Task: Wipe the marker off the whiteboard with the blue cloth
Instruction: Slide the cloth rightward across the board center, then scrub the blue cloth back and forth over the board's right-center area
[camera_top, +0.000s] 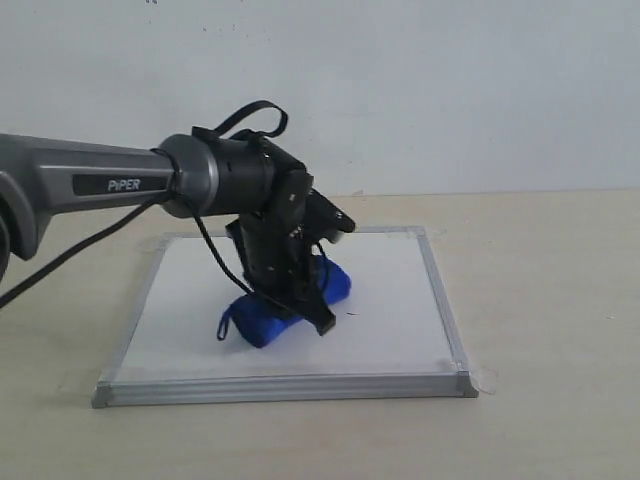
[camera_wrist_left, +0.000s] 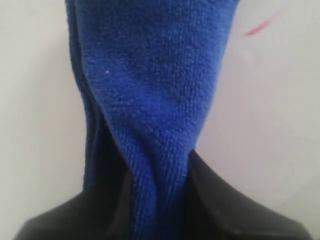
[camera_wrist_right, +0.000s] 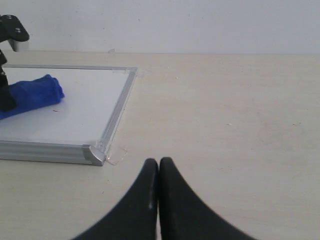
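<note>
Blue terry fabric fills most of the left wrist view, where the blue cloth (camera_wrist_left: 150, 100) runs out of frame at one end, so its full length cannot be read there. The left gripper (camera_wrist_left: 155, 205) is pinched on the cloth: both black fingers (camera_wrist_left: 225, 205) press into the roll and narrow it at the grip. In the exterior view the gripper body covers the middle of the roll. Only the two ends show, one of them carrying a small dark loop (camera_top: 224, 325). The cloth lies on the whiteboard (camera_top: 400, 330), near mid-board, and hides the surface beneath it. Of the marker (camera_wrist_left: 259, 26), one short red stroke is legible, beside the cloth and apart from it. A small dark speck near the roll in the exterior view is too small to identify. Bare white surface surrounds the cloth on every side, with the widest strip toward the right frame edge. Beyond the frame, the table (camera_top: 550, 300) lies open to the right. The right gripper (camera_wrist_right: 159, 170) shows only in its own wrist view, with its fingers pressed together, tips touching, holding nothing. It sits above bare table, well apart from the taped board corner (camera_wrist_right: 97, 154). Count: one board, one cloth, one visible red stroke, two grippers.
</note>
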